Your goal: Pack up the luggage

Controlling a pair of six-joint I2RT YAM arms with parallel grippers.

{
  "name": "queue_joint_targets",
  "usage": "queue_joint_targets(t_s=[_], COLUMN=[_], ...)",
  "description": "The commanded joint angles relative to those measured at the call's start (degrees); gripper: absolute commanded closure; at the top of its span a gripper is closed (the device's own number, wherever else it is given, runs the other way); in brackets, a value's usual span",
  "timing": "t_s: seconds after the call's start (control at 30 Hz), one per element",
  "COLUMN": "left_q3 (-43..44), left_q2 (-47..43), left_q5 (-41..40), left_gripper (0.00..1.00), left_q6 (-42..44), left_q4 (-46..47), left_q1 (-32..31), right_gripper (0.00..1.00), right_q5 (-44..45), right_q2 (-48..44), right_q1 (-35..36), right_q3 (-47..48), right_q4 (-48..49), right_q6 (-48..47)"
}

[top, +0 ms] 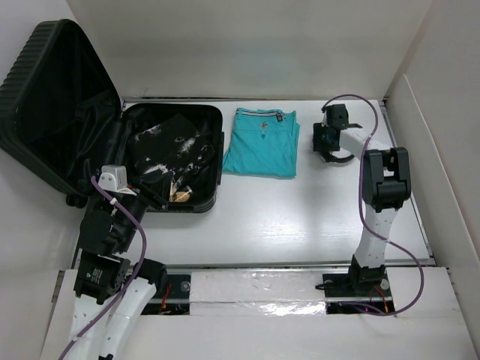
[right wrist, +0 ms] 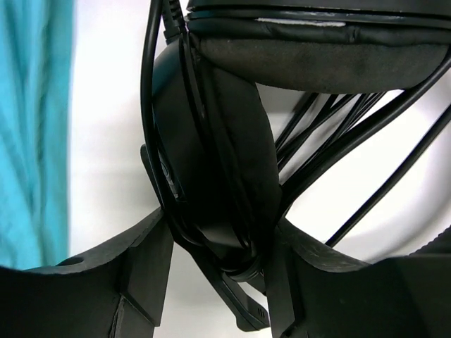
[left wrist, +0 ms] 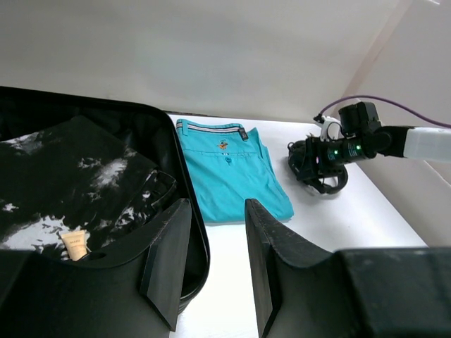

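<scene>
Nearest the arms' bases, on the left, the left claw [left wrist: 216, 208] hangs over the front rim of the black ribbed hard-shell suitcase [top: 56, 105], its fingers apart with nothing between them. That suitcase lies open at the left of the white surface [top: 285, 225], with its lid leaning up and away to the left. A black garment blotched with white [left wrist: 84, 176] and a small beige tube [left wrist: 74, 244] lie in its base. Just beside it to the right, a folded teal garment [top: 262, 146] lies flat. Further right, the right claw [right wrist: 220, 239] is clamped on an ear cup of the black corded headphones [right wrist: 232, 141], a finger against each side.
</scene>
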Motion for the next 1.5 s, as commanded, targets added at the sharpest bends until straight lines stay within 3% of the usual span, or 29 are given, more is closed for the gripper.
queue_joint_targets(t_s=[0.0, 0.17, 0.3, 0.4, 0.53, 0.57, 0.6, 0.67, 0.7, 0.77, 0.97, 1.03, 1.07, 1.1, 1.17, 1.2, 1.27, 1.3, 1.37, 1.4, 1.47], left_q3=[0.23, 0.32, 0.32, 0.14, 0.14, 0.14, 0.05, 0.05, 0.05, 0.05, 0.05, 0.14, 0.05, -0.03, 0.05, 0.14, 0.05, -0.12, -0.12, -0.03, 0.23], left_q2=[0.17, 0.17, 0.70, 0.53, 1.14, 1.23, 1.23, 1.23, 1.32, 1.32, 2.28, 2.81, 2.81, 2.90, 3.16, 3.60, 3.78, 3.95, 4.57, 5.70, 6.85], left_q5=[0.45, 0.90, 1.16, 0.72, -0.25, -0.34, -0.51, -1.74, -2.09, -2.01, -1.04, -0.52, -0.69, -0.78, -1.13, -1.13, -1.13, -1.13, -1.57, -1.57, -0.78], left_gripper=[0.66, 0.66, 0.66, 0.66, 0.66, 0.66, 0.66, 0.66, 0.66, 0.66, 0.65, 0.65, 0.65, 0.65, 0.65, 0.65, 0.65, 0.65, 0.67, 0.69, 0.75], left_q6=[0.21, 0.21, 0.21, 0.21, 0.03, 0.12, 0.12, 0.03, 0.03, 0.03, -0.05, 0.03, 0.03, 0.03, 0.03, 0.03, 0.03, 0.03, 0.03, 0.03, 0.03], left_q4=[2.89, 3.15, 3.06, 3.24, 2.80, 2.80, 2.89, 2.54, 2.45, 2.45, 2.89, 2.80, 2.89, 3.32, 3.07, 2.89, 3.15, 3.41, 3.42, 3.24, 2.89], left_q1=[0.25, 0.25, 0.25, 0.25, 0.25, 0.25, 0.25, 0.25, 0.25, 0.25, 0.25, 0.25, 0.25, 0.25, 0.25, 0.25, 0.25, 0.25, 0.25, 0.25, 0.25], right_gripper=[1.00, 1.00, 1.00, 1.00, 0.98, 0.89, 0.62, 0.33, 0.01, 0.00, 0.01, 0.17, 0.32, 0.68, 0.89, 0.90, 0.85, 0.61, 0.38, 0.21, 0.13], right_q5=[0.40, 0.67, -3.54, -4.61, -9.35, -11.97, -12.52, -12.09, -11.13, -8.32, -8.22, -6.99, -4.81, -3.31, 2.03, 2.68, 2.86, 2.86, 0.85, 0.31, -1.26], right_q2=[-7.49, -14.62, -15.69, -11.13, -0.15, 5.44, 7.85, 10.94, 10.43, 7.62, -11.09, -16.44, -17.69, -18.49, -18.41, -17.71, -15.00, -14.11, -12.53, -10.34, -8.05], right_q1=[2.40, 9.16, 19.09, 28.05, 37.29, 40.35, 41.77, 43.88, 44.50, 44.51, 38.02, 34.08, 32.40, 30.55, 24.60, 22.56, 17.12, 15.61, 13.41, 12.09, 11.03], right_q3=[-4.59, -6.62, -2.93, 7.68, 29.10, 39.68, 44.75, 53.11, 52.54, 47.81, 15.13, 3.91, 0.54, -2.37, -8.27, -9.51, -11.62, -12.32, -14.43, -14.79, -14.09], right_q4=[5.10, 7.30, 8.45, 6.34, 2.31, -1.01, -3.05, -6.30, -5.80, -2.30, 12.45, 15.99, 18.61, 19.51, 19.87, 19.96, 18.65, 18.55, 20.73, 23.10, 24.00], right_q6=[1.76, 1.59, 0.71, 0.36, -0.08, -0.17, -0.43, -1.74, -2.19, -2.28, 0.61, 1.41, 2.80, 3.86, 7.10, 8.25, 9.58, 10.19, 11.51, 11.69, 12.57])
